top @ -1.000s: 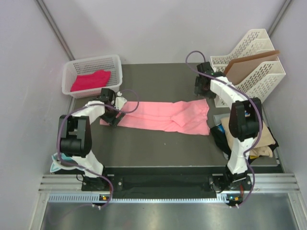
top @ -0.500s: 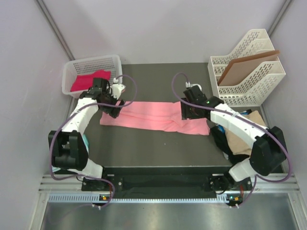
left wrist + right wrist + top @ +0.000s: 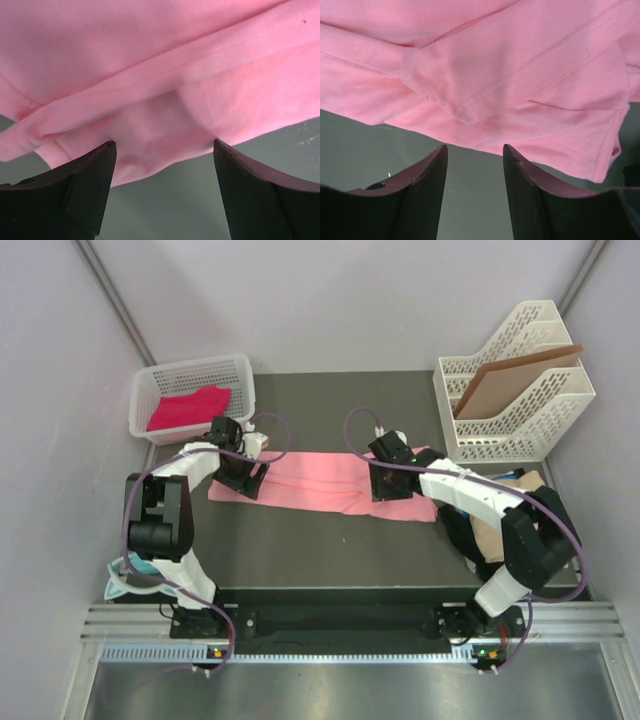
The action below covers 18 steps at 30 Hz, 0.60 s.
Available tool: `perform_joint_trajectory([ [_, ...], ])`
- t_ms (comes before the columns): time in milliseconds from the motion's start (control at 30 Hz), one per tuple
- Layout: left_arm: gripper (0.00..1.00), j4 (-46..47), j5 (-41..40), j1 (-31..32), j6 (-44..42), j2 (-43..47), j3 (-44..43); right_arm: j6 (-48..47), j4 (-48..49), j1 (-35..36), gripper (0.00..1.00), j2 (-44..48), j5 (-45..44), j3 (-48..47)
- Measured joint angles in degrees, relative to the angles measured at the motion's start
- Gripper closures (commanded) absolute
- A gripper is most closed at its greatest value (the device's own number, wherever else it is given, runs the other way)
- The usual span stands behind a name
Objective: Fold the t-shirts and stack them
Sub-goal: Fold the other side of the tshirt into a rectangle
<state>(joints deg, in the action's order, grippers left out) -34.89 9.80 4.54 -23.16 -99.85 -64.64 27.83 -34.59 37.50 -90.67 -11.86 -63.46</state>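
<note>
A salmon pink t-shirt lies folded into a long strip across the middle of the table. My left gripper is at its left end, open wide. In the left wrist view its fingertips touch the near edge of the pink cloth, with nothing clamped. My right gripper is low over the strip's right part, open with a narrower gap. In the right wrist view this gripper hovers at the hem of the pink shirt. A magenta-pink t-shirt lies in the white basket.
A white file rack holding a brown board stands at the back right. Tan and black shirts are heaped at the right edge. A bluish cloth lies by the left arm's base.
The right arm swung from beside the file rack down onto the shirt's right part, its jaws narrowing. The left arm shifted slightly at the shirt's left end.
</note>
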Motion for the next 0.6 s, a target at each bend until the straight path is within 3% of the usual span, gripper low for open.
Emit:
perform_joint_trajectory([
  [300,0.17,3.8,-0.5,-0.1,0.5,-0.2,0.7,1.6,2.1,0.3,0.56,-6.7,2.8,-2.0],
  [600,0.18,5.8,-0.6,-0.4,0.4,0.0,3.3,3.2,2.2,5.8,0.57,-12.2,5.6,-12.2],
])
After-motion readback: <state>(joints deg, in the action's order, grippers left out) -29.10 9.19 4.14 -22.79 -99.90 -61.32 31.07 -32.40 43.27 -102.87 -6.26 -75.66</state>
